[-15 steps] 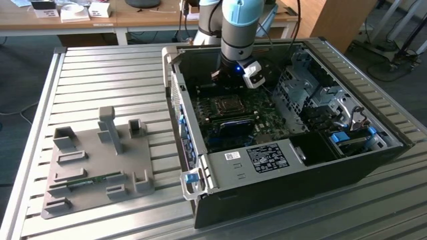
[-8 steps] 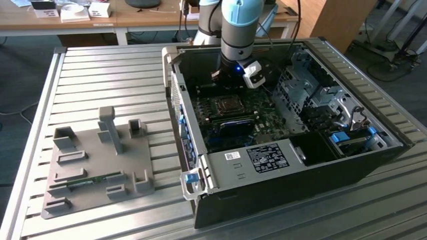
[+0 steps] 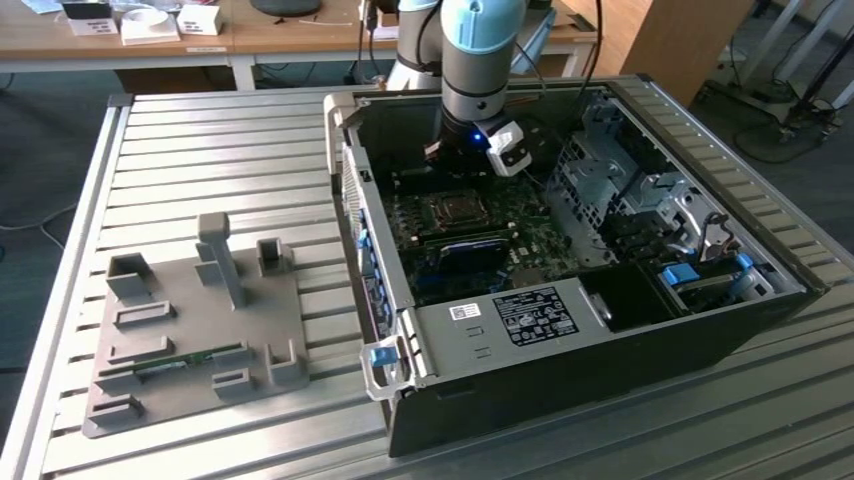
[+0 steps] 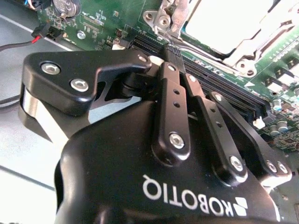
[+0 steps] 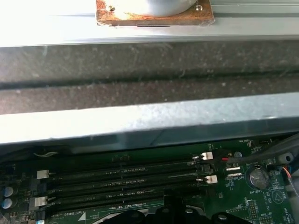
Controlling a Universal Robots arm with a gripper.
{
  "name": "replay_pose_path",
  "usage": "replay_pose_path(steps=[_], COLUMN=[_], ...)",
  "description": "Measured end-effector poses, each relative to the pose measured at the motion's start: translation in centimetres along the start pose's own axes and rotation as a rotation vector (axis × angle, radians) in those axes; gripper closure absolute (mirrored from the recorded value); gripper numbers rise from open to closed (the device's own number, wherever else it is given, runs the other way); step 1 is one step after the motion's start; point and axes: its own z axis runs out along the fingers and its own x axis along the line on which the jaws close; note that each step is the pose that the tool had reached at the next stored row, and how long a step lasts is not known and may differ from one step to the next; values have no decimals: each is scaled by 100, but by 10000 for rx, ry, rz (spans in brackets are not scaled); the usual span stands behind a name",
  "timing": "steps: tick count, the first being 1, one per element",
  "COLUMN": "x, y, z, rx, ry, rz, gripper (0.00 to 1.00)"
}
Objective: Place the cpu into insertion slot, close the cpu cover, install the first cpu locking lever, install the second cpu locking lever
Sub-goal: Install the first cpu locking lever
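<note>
The black gripper (image 4: pixel 172 49), clenched and empty, hovers beside the square silvery metal cpu cover (image 4: pixel 224 32); drifting sideways risks scraping the green motherboard (image 4: pixel 100 23).

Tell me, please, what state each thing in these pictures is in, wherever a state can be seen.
computer case: lying on its side, side panel off, inside exposed.
cpu: seated in the socket.
cpu cover: down around the cpu.
locking lever: lying along the cover's edge; whether latched, cannot tell.
memory slots: look empty.
gripper: tips together just above the board, beside the socket, holding nothing visible.
grey fixture plate: flat on the table beside the case.
</note>
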Motion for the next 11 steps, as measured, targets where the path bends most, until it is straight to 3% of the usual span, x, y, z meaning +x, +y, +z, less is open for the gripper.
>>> replay_pose_path(steps=[2, 5, 11], x=[1, 1, -1], y=[-1, -5, -14], z=[0, 1, -1], rx=[-7, -32, -36], ry=[-58, -214, -252], rz=[-12, -57, -67], gripper=[89, 89, 89])
